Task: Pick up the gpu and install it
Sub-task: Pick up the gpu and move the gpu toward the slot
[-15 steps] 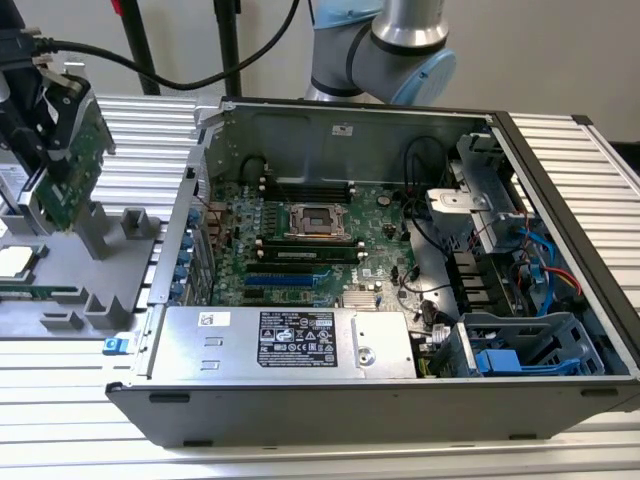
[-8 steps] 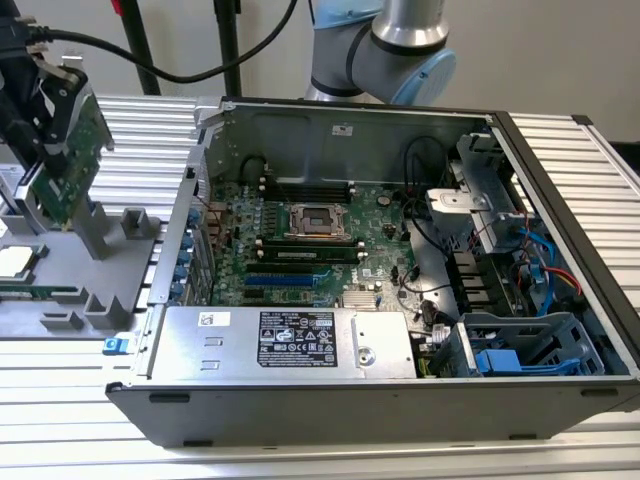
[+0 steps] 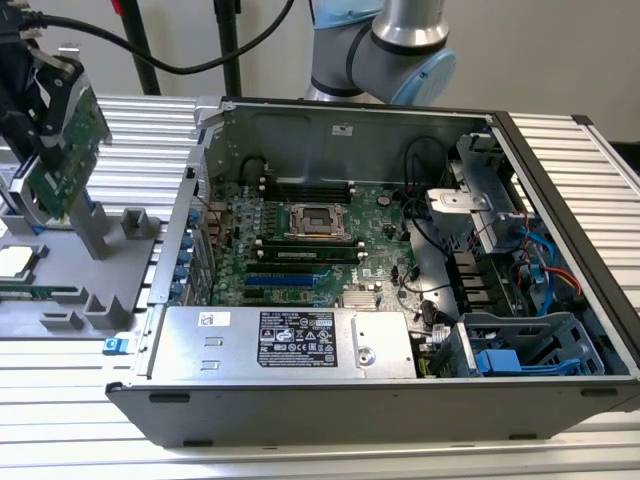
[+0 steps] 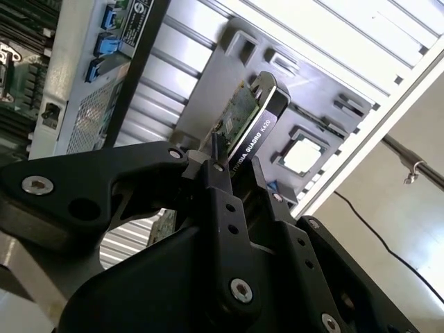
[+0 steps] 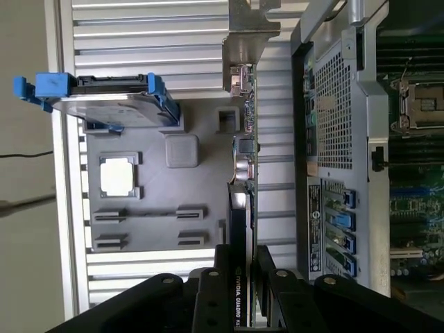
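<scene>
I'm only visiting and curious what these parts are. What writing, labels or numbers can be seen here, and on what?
White lettering on the black edge of the gpu, clamped in the gripper: a product name, not spelled out here.
Big label on the power supply box: print too small to read.
Small white sticker on the inner wall of the computer case: too small to read.

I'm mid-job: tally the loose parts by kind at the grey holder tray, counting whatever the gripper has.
gpu, clamped in the gripper: 1
processor chip: 1
drive in blue carrier: 1
memory stick: 1
Total: 4
</scene>
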Tool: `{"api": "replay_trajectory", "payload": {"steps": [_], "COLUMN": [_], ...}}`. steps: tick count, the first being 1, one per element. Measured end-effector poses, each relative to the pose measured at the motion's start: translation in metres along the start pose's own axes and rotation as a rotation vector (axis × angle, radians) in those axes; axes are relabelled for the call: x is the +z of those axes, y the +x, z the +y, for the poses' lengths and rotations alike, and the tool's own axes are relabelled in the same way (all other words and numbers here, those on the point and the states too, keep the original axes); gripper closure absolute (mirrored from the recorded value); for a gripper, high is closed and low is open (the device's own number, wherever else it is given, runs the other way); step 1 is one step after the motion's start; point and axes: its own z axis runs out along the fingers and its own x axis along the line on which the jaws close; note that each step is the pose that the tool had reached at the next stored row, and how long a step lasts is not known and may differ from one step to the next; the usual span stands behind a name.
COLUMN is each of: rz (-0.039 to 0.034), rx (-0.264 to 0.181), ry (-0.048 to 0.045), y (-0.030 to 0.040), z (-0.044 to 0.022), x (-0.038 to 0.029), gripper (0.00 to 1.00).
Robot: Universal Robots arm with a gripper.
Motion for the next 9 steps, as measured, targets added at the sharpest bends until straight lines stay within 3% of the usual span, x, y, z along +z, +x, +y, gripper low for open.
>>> {"api": "replay_trajectory", "payload": {"steps": [9], "rz": [0.0], "rx": [0.0], "ry": [0.0], "y": [-0.0002], "z": [0.0003], "x": [-0.0089], "gripper": [1.0]}}
